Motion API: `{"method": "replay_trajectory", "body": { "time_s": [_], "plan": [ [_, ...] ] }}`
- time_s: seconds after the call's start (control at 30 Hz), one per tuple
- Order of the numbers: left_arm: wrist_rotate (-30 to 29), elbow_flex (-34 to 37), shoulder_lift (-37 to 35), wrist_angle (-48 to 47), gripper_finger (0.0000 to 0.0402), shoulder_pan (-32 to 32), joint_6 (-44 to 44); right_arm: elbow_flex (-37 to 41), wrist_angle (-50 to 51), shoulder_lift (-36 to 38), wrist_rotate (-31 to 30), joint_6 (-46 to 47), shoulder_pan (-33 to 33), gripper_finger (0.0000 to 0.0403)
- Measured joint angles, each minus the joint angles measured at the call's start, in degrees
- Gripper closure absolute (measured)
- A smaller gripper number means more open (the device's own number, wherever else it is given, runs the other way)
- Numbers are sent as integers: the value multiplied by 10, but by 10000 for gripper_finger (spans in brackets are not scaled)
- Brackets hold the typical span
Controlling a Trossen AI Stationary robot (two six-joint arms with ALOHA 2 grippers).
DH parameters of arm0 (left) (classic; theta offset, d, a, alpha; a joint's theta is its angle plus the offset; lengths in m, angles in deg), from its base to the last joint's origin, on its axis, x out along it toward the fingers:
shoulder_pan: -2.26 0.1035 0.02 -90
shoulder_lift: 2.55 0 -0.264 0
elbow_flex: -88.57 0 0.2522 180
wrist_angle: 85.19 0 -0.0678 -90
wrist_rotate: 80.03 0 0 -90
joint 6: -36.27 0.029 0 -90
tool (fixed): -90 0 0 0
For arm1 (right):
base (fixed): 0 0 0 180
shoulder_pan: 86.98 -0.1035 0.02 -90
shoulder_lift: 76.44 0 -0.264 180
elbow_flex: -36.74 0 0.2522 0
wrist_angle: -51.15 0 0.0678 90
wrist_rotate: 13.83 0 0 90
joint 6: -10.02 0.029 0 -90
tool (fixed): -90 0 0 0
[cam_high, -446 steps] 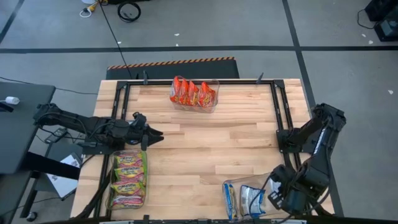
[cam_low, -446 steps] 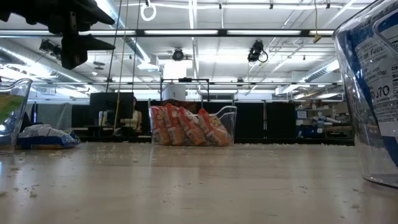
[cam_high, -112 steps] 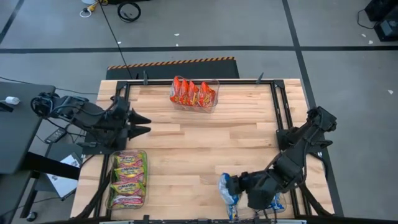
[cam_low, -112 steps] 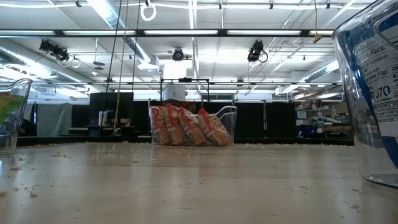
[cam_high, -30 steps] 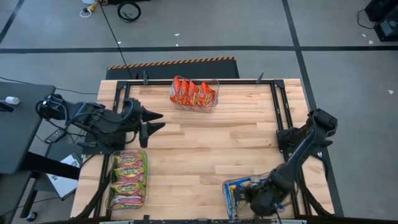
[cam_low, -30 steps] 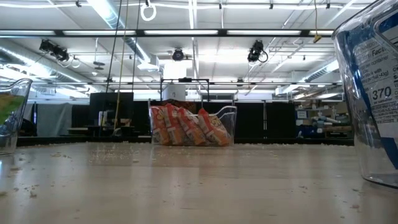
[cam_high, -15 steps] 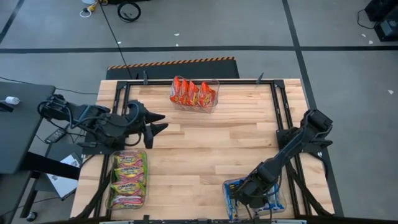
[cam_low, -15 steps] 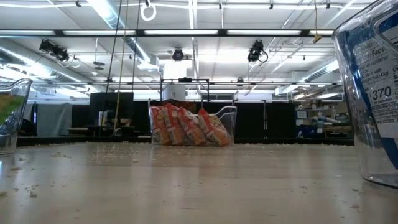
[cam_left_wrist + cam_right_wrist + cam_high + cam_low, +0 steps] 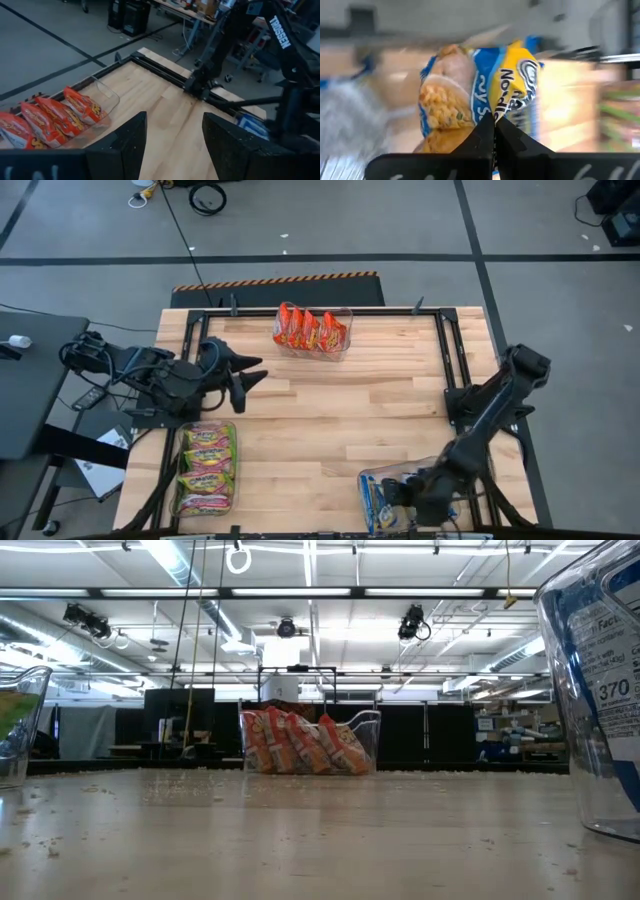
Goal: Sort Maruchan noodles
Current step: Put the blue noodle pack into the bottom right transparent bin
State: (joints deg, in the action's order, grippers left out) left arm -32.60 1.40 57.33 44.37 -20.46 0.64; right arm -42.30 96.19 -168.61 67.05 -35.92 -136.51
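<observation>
Red-orange Maruchan packets (image 9: pixel 311 330) stand on edge in a clear bin at the table's far edge, also in the low view (image 9: pixel 303 746). Green-pink-yellow packets (image 9: pixel 206 467) lie in a bin at the near left corner. Blue-white-yellow packets (image 9: pixel 371 502) stand in a bin at the near right. My right gripper (image 9: pixel 408 493) hangs over that bin, shut on a blue-white-yellow packet (image 9: pixel 470 95). My left gripper (image 9: pixel 250 376) hovers open above the table's left side, touching nothing; its fingers (image 9: pixel 172 145) point toward the far right. My right gripper (image 9: pixel 493 131) pinches the blue-white-yellow packet between its two fingers, at the middle of one edge (image 9: pixel 493 111). The packet stands out beyond the fingertips with its printed face toward the wrist camera. Whether it is lifted clear of the bin does not show.
The blue-packet bin's clear wall (image 9: pixel 598 700) fills the low view's right side, and the green bin's wall (image 9: pixel 18 725) stands at its left. Black rails (image 9: pixel 446 350) frame the table. Bare wood (image 9: pixel 340 415) lies between the three bins, strewn with crumbs.
My right gripper has swayed toward the table's left edge and then back toward the right, staying above the blue-packet bin at the near edge. The bins have kept still, but the blue packets have shifted.
</observation>
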Motion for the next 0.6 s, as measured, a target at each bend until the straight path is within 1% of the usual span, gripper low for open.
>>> {"method": "replay_trajectory", "body": {
  "time_s": [0.07,0.17,0.3,0.4,0.5,0.6],
  "plan": [
    [-9,0,0,1,208,0,-9,27,-58,24,-32,22,-16,398],
    [-11,0,0,1,209,0,-26,91,-175,39,-60,34,-30,398],
    [-11,0,0,4,209,0,-52,179,-296,17,-104,3,-37,397],
    [-13,0,0,12,209,0,-61,212,-364,-1,-127,-31,-37,383],
    [-14,0,0,21,209,0,-62,218,-376,-5,-135,-54,-37,358],
    [-14,0,0,22,209,0,-64,198,-348,13,-135,-35,-41,326]
  ]
}}
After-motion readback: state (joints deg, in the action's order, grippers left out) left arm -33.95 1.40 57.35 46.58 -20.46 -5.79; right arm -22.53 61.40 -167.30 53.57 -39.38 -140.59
